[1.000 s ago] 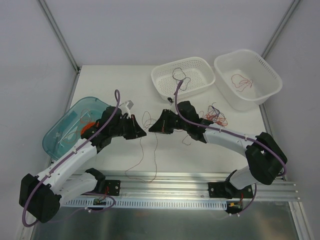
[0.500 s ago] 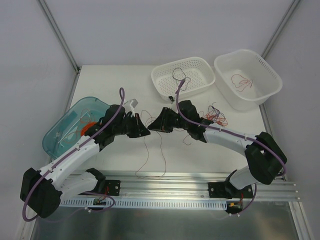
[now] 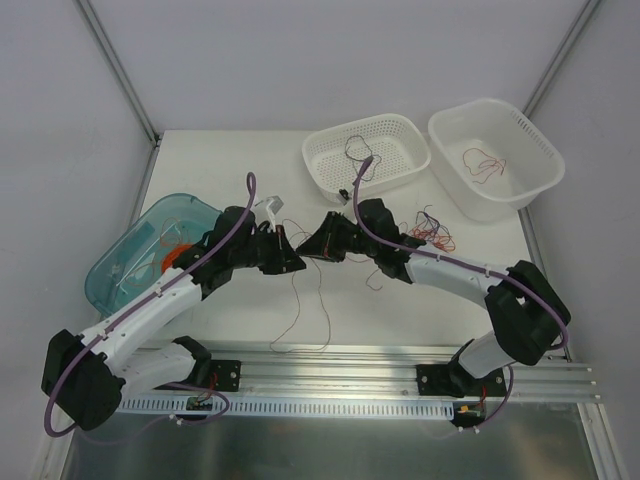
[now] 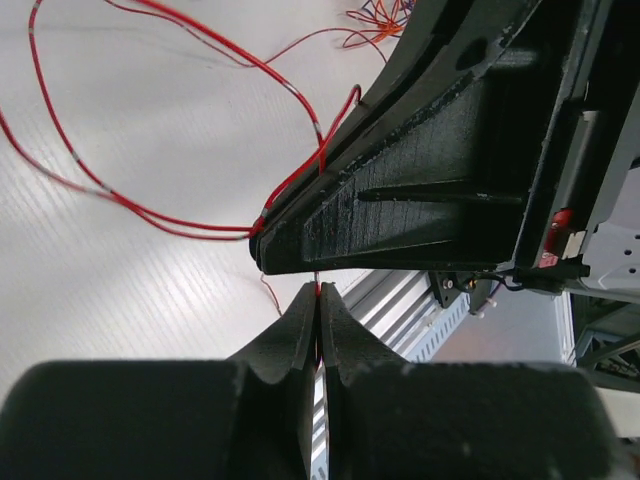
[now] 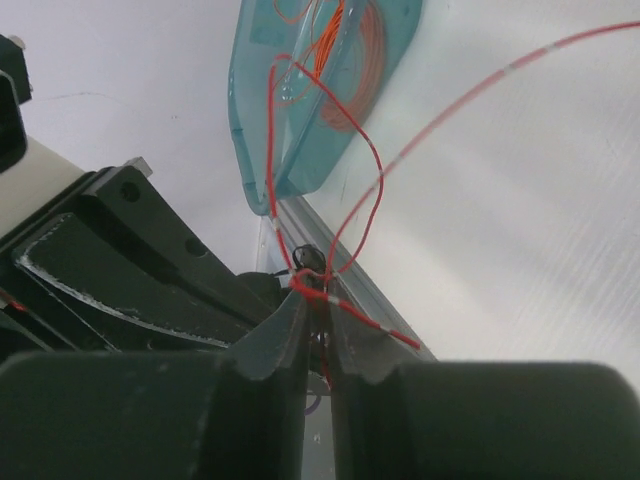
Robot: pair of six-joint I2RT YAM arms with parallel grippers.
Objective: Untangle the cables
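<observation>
Both left tool (image 4: 317, 300) and right tool (image 5: 318, 310) pinch tight on red cables (image 5: 270, 140) above the white table (image 3: 400, 320), grey walls (image 3: 300, 60) around.

A tub (image 3: 122, 262) sits left, a basket (image 3: 330, 166) and a bin (image 3: 497, 198) far right, cables (image 3: 432, 235) apparently strewn between.

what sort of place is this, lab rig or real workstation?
Most likely a lab robot test cell: a white table boxed in by plain panels, robot arms bolted to an aluminium rail, and staged props: a perforated white basket, a teal bin, thin red cables.
</observation>
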